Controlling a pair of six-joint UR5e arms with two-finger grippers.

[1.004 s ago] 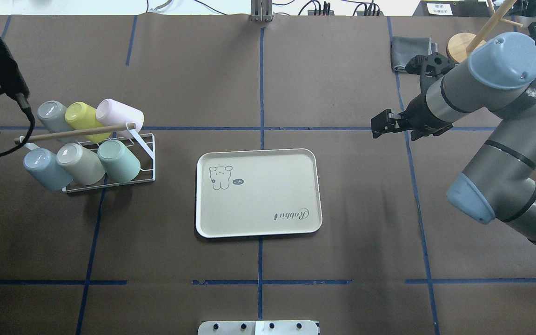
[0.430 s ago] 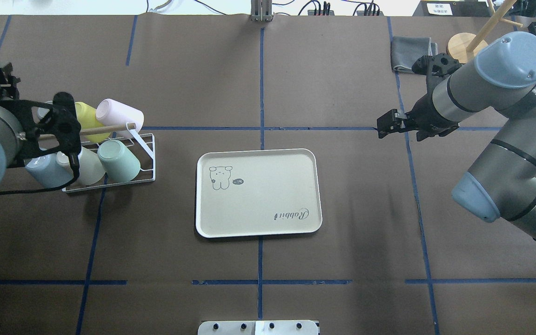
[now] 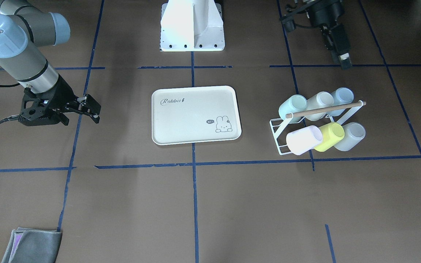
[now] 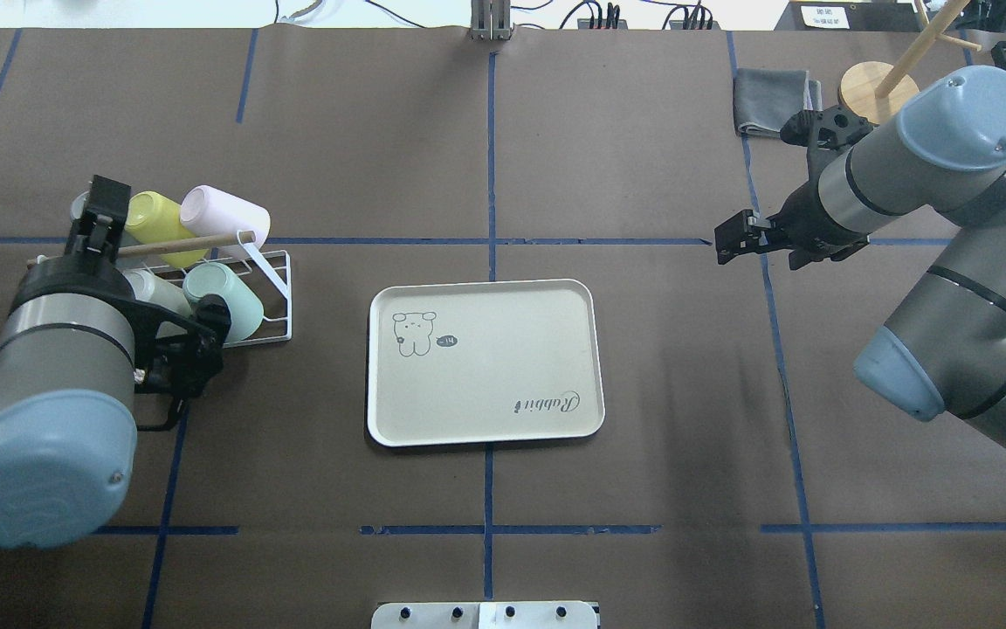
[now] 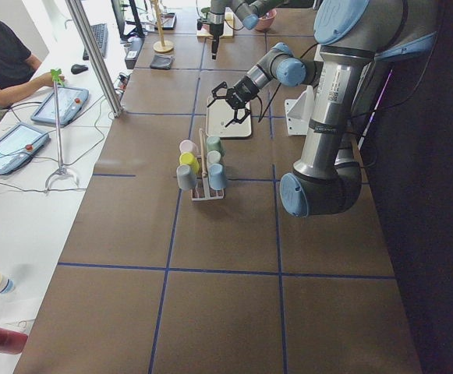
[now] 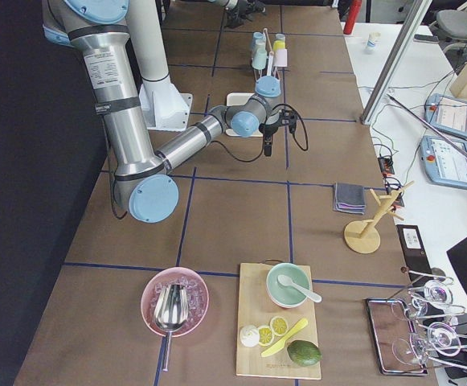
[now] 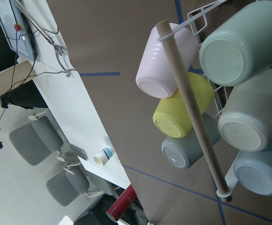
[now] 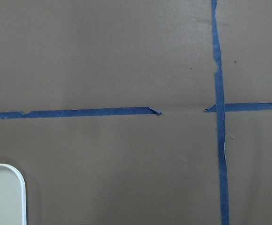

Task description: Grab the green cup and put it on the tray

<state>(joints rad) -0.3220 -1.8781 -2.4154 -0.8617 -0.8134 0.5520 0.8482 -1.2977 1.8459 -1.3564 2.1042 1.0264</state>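
The green cup (image 4: pixel 241 295) lies on its side in the white wire rack (image 4: pixel 283 278), at the end nearest the tray (image 4: pixel 503 301). It also shows in the front view (image 3: pixel 293 105) and, bottom-on, in the left wrist view (image 7: pixel 241 47). The cream tray (image 3: pixel 196 91) is empty at the table's middle. My left gripper (image 3: pixel 345 63) hangs high over the rack's outer end, seen as a narrow bar; it is open. My right gripper (image 4: pixel 724 242) is open and empty above the table right of the tray.
The rack also holds pink (image 4: pixel 223 218), yellow-green (image 4: pixel 154 218), cream, grey and pale blue (image 3: pixel 343 95) cups under a wooden rod (image 4: pixel 206 243). A grey cloth (image 4: pixel 769 87) and a wooden stand (image 4: pixel 870 87) sit at the far right.
My left arm has swung in from the left edge and now hangs over the rack, hiding its left cups in the overhead view. My right gripper has drifted slightly right.
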